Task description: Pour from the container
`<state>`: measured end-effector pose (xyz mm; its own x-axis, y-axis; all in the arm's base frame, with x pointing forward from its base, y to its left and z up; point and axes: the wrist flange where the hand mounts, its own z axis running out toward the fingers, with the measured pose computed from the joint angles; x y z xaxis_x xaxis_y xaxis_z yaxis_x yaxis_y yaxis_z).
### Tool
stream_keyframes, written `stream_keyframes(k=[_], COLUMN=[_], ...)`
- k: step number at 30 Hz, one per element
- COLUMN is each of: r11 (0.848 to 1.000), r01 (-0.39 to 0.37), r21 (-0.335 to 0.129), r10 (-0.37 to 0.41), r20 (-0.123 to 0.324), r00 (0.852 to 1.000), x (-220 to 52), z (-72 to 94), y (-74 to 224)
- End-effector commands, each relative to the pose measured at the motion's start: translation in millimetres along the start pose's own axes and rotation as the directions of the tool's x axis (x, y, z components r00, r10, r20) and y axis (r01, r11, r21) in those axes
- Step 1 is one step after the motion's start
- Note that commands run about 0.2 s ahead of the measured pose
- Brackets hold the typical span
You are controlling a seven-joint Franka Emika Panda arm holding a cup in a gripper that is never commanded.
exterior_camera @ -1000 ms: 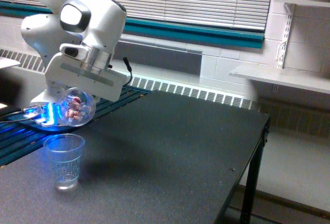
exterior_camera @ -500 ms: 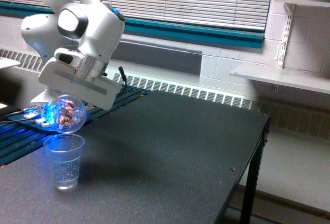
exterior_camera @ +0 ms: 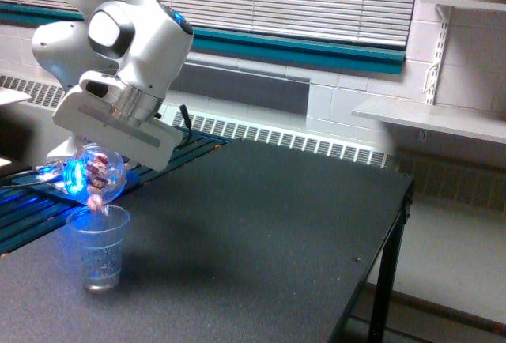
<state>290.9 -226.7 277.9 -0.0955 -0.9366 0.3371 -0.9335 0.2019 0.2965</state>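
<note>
My gripper is shut on the container, a small clear tumbler tipped steeply with its mouth down and to the exterior view's left. Reddish-pink pieces sit inside it, and one hangs at its rim, right above the mouth of a taller tapered clear cup. That cup stands upright on the dark table near its left front area and glows blue. The fingers are mostly hidden behind the tumbler and the white hand.
A blue-lit device lies behind the cup at the table's left. The table's right edge drops to the floor. A radiator grille and window blinds run along the back wall; shelves stand at the right.
The hand has moved slightly up while tipping the container further; the pieces have slid toward its rim, and one now hangs over the cup.
</note>
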Motion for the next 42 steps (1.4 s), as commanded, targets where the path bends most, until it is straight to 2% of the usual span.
stream_keyframes(k=[1, 15, 25, 42], r11=[0.999, 0.996, 0.991, 0.983], r01=[0.039, 0.079, 0.114, 0.131], r21=[-0.016, -0.034, -0.076, -0.131], r10=[-0.039, -0.078, -0.113, -0.132], r20=[-0.004, 0.017, 0.013, 0.007], r00=[0.999, 0.997, 0.993, 0.991], x=[0, -8, -10, -11], z=[-5.3, -5.4, -8.1, -8.6], y=[-3, -6, -12, -18])
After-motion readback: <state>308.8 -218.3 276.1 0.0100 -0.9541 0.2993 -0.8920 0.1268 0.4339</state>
